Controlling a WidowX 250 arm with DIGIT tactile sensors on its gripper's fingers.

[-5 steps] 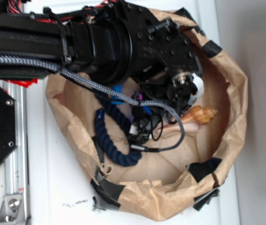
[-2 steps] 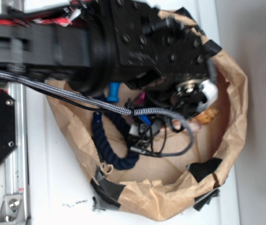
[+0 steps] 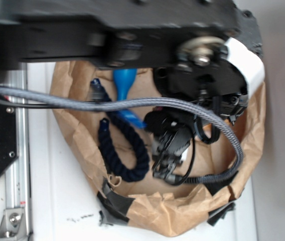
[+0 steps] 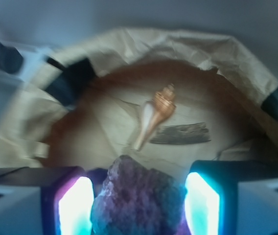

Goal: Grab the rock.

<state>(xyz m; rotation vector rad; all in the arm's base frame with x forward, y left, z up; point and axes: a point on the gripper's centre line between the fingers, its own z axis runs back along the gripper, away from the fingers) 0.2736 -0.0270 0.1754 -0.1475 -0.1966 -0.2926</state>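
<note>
In the wrist view, the rock (image 4: 138, 200) is seen clamped between the two lit pads (image 4: 75, 208) of the end effector (image 4: 138, 208), lifted above the floor of the brown paper bag (image 4: 217, 49). Beyond it, a spiral seashell (image 4: 156, 113) lies just beside a narrow wood piece (image 4: 180, 133). In the exterior view, a blue bottle (image 3: 123, 83) and a dark navy rope (image 3: 127, 150) are visible inside the bag, which rests on the white bench (image 3: 57, 201).

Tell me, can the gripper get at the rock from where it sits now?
Probably yes. In the wrist view the rock sits right between the two lit fingers of the gripper, with nothing between them and it. The shell and wood piece lie farther off. Whether the pads touch it I cannot tell.
</note>
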